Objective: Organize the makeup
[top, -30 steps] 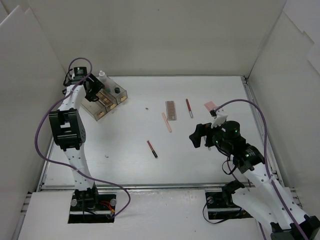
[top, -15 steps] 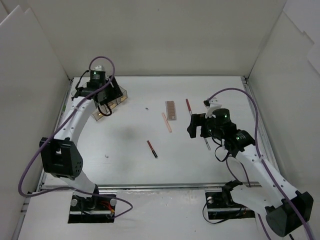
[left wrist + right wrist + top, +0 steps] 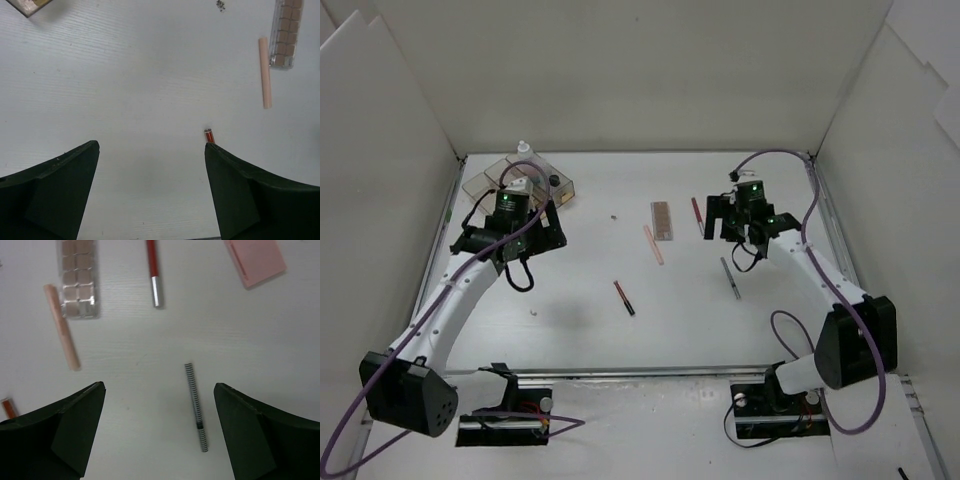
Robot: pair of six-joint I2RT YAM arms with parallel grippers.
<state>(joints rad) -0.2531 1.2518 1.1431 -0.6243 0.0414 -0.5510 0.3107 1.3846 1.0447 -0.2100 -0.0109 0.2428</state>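
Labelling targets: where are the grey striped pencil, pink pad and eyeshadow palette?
grey striped pencil (image 3: 195, 407), right wrist view, mid-shaft.
pink pad (image 3: 255, 259), right wrist view, face centre.
eyeshadow palette (image 3: 77, 280), right wrist view, middle pans.

Finding the compartmented box (image 3: 485, 178) sitting in the table's (image 3: 580, 330) far left corner; seeing the palette (image 3: 662, 220) lying mid-table, the stick (image 3: 653, 244) just left of it, one pencil (image 3: 697, 210) right of it, the pad (image 3: 255, 260) further right, another pencil (image 3: 730, 278) lying nearer than those, a third pencil (image 3: 624, 298) nearest, left of the stick.

Four pencils: pink (image 3: 61, 326), red-silver (image 3: 152, 270), dark red (image 3: 624, 298), grey (image 3: 195, 405). One eyeshadow palette (image 3: 76, 277) on table (image 3: 570, 300). One pink pad (image 3: 255, 260). One clear box (image 3: 485, 178).
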